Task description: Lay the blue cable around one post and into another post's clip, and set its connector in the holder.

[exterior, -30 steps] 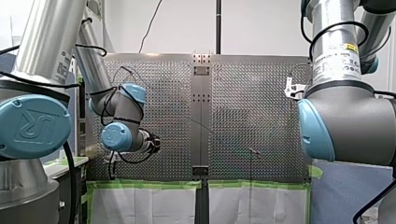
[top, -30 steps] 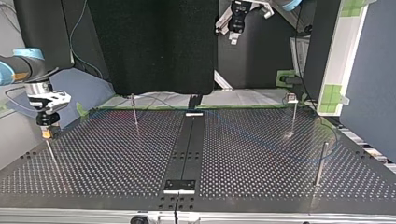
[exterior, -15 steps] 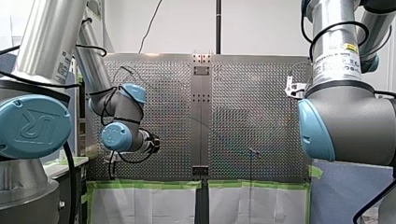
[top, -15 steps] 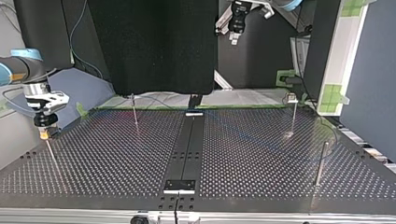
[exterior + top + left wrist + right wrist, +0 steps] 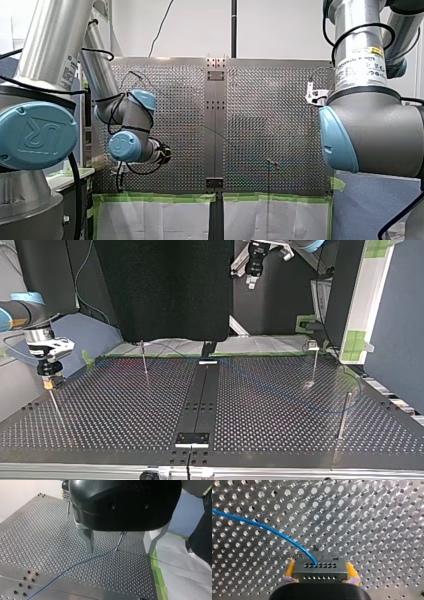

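Note:
In the right wrist view my right gripper (image 5: 320,568) is shut on a grey connector block (image 5: 321,570), yellow pads (image 5: 290,569) on both its sides. The blue cable (image 5: 274,533) leaves the block and curves off over the perforated plate. The top view has this gripper (image 5: 48,383) at its left, just above a thin post (image 5: 54,404). My left gripper (image 5: 120,542) hangs open over the plate with nothing between its fingers. Below it the blue cable (image 5: 75,566) lies slack, passing a post (image 5: 121,538). That gripper (image 5: 252,281) is high up in the top view.
More posts stand on the plate (image 5: 125,410): one at the back left (image 5: 144,361), one with a clip on top (image 5: 313,362), one at the front right (image 5: 342,415). A dark rail (image 5: 202,395) runs down the middle, with a bracket (image 5: 192,438) at its near end.
My right gripper with the connector has shifted slightly toward the top view's left. My left arm has hardly moved.

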Robot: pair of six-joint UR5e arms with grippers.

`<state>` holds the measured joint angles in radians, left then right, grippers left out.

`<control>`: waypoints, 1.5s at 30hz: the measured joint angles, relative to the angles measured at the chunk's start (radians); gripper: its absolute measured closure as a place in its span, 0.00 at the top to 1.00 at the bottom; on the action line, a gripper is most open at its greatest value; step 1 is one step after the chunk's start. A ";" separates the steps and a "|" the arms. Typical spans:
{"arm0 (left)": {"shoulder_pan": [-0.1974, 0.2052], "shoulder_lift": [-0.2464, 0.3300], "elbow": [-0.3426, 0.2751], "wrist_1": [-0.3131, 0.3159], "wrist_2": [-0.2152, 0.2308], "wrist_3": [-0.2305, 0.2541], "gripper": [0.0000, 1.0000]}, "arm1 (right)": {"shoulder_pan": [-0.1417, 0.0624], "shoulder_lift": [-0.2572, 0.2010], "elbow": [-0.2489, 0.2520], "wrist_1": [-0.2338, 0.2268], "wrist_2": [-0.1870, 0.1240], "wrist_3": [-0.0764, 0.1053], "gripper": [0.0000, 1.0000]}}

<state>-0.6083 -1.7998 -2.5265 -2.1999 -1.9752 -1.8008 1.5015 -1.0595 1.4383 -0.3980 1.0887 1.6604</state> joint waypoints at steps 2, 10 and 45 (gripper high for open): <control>0.000 0.000 0.000 0.000 0.000 0.000 1.00 | 0.000 0.000 0.000 0.000 -0.002 -0.001 0.00; 0.000 0.000 0.000 0.000 0.000 0.000 1.00 | 0.000 0.003 0.000 0.001 -0.009 -0.008 0.00; 0.000 0.000 -0.001 0.000 0.000 0.000 1.00 | -0.002 0.010 0.000 -0.025 -0.009 -0.005 0.00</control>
<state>-0.6078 -1.7998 -2.5270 -2.1999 -1.9749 -1.8008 1.4990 -1.0493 1.4383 -0.4229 1.0801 1.6554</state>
